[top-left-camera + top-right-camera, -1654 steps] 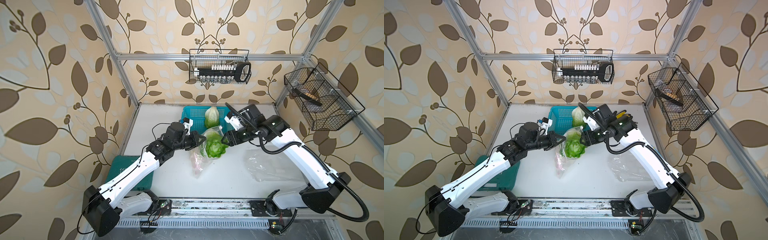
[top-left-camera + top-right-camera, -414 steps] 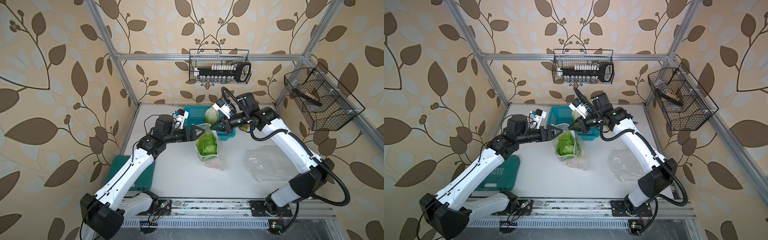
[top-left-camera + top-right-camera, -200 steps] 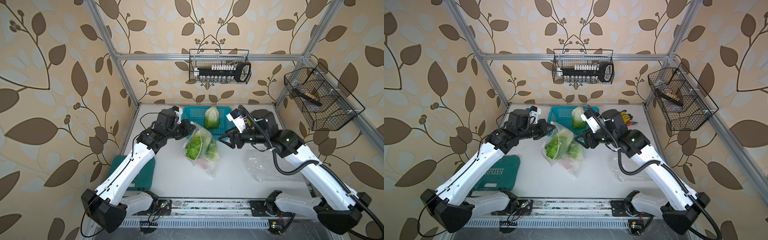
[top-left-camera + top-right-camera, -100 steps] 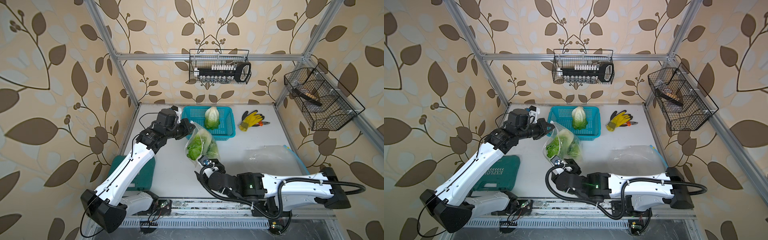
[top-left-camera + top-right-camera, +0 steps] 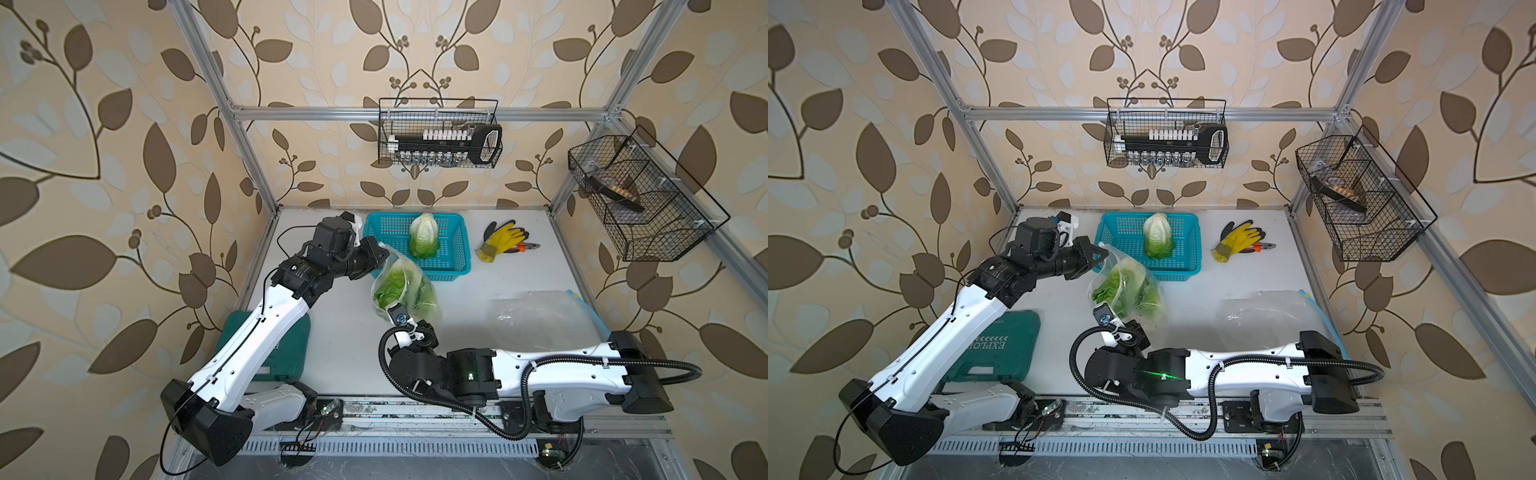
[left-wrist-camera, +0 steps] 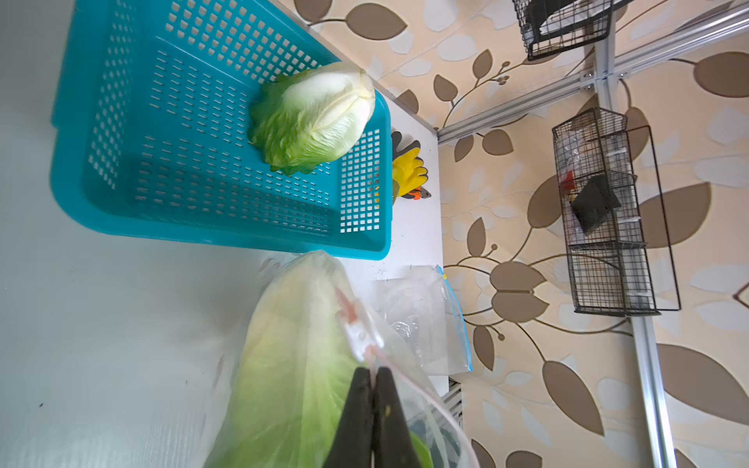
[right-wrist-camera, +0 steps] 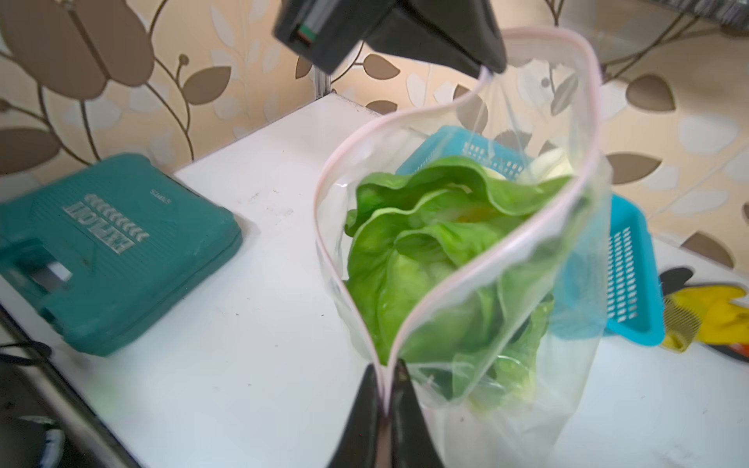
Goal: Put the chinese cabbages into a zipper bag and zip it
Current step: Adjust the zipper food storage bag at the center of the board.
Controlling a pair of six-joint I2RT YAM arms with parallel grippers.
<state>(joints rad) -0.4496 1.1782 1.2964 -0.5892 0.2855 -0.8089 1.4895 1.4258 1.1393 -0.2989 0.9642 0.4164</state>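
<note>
Swung across to zipper bag (image 7: 567, 364): right claw (image 7: 387, 368), pinching near rim; left claw (image 6: 373, 370) pinching far corner. Two chinese cabbages (image 7: 425, 263) bagged, third cabbage (image 5: 423, 235) in basket (image 5: 386, 232). Film likely limp, slippery: hold rim.

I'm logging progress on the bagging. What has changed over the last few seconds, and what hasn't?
The right gripper came round from beside the blue basket to the near side and shut on the near end of the zipper bag rim. The left gripper had just shut on the far end. Unchanged: bag mouth open, cabbages inside, one cabbage in the basket.
</note>
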